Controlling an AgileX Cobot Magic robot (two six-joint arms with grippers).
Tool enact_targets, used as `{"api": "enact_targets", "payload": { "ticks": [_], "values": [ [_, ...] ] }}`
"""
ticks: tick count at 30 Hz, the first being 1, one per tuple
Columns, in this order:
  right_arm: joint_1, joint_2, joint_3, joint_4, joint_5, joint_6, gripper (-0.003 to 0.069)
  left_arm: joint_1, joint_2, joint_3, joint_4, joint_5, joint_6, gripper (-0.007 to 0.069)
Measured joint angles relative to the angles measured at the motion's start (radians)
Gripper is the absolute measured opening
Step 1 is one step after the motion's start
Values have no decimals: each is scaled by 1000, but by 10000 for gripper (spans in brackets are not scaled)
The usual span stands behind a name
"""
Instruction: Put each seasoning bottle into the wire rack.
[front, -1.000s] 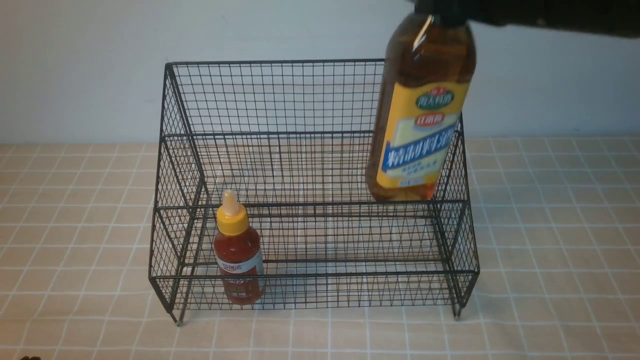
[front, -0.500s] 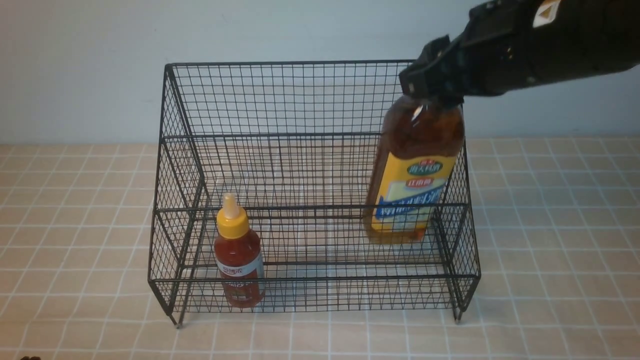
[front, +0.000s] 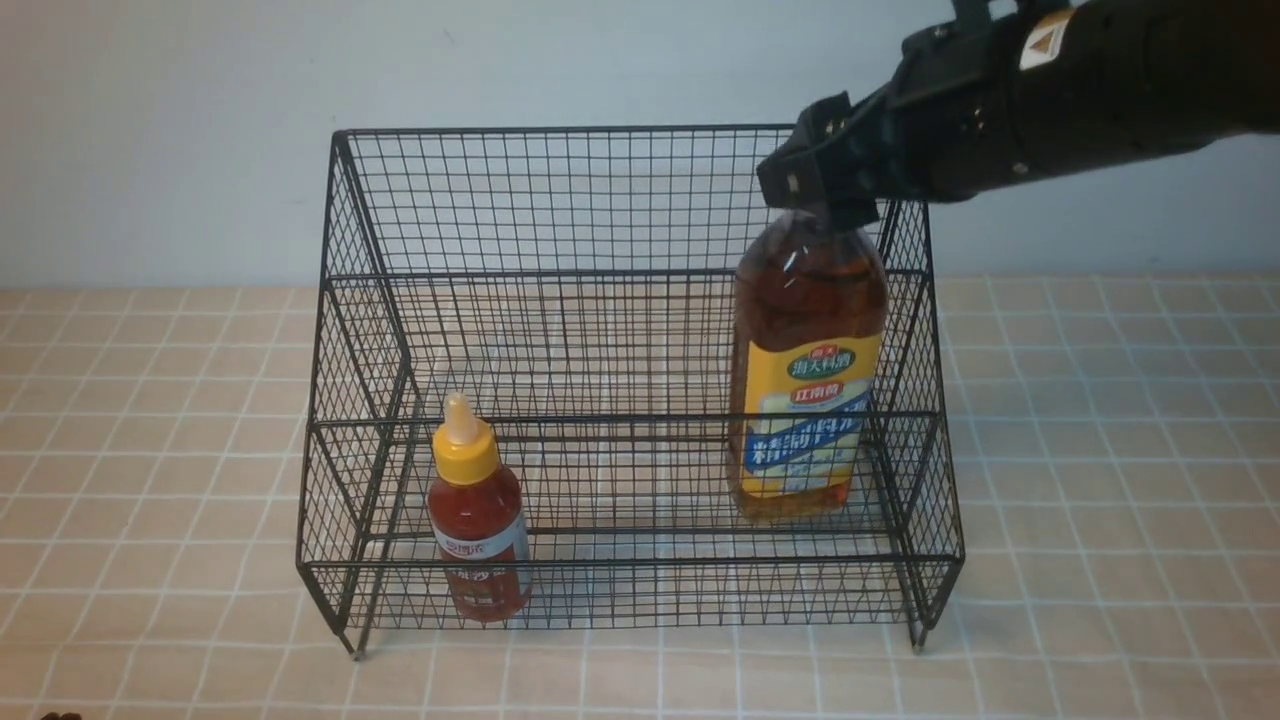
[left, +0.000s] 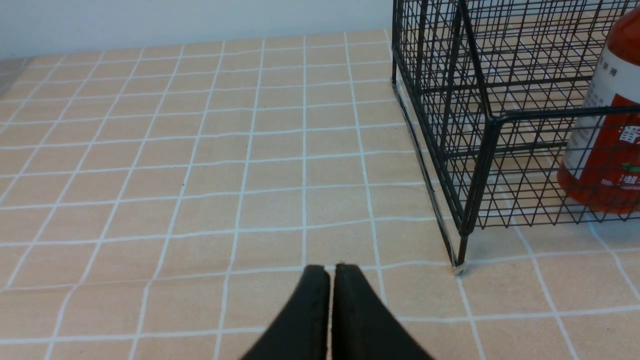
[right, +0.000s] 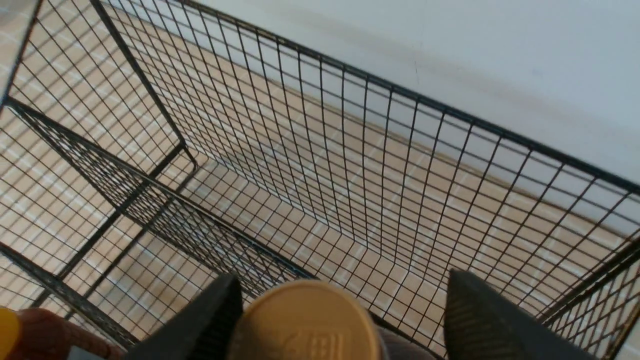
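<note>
The right gripper (front: 825, 180) stands spread wide around the tan cap (right: 305, 322) of the tall amber bottle (front: 805, 370), one finger (right: 210, 320) beside the cap, the other well clear, gripping nothing. The bottle stands upright directly below it in the wire rack (front: 630, 200), at the rack's right end, so a straight lift should clear it. The red-sauce bottle (front: 477, 525) stands at the rack's front left. The left gripper (left: 331, 312) is closed and empty over the table (left: 200, 175).
</note>
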Motion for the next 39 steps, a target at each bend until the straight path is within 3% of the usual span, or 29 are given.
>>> {"api": "enact_targets", "payload": {
  "ticks": [7,10,12,13,15,16,18,19,23,31,39],
  "values": [
    [0,-180,-89,-2,147,1,514,0,0,0,0,0,0,-7],
    [0,-290,-110,-20,239,42,458,0,0,0,0,0,0,-7],
    [0,-387,-116,-74,339,120,339,0,0,0,0,0,0,-7],
    [0,-387,-116,-81,348,128,326,0,0,0,0,0,0,-7],
    [0,-496,-107,-183,448,233,132,0,0,0,0,0,0,-7],
    [0,-515,-101,-190,459,241,119,0,0,0,0,0,0,-7],
    [0,-652,-27,-268,486,331,16,0,0,0,0,0,0,-7],
    [0,-675,-11,-277,486,336,13,0,0,0,0,0,0,-7],
    [0,-949,205,-363,334,419,-11,0,0,0,0,0,0,-7],
    [0,-1275,566,-378,-75,450,-13,0,0,0,0,0,0,-7],
    [0,-1406,797,-431,-163,445,-13,0,0,0,0,0,0,-7]
  ]
}}
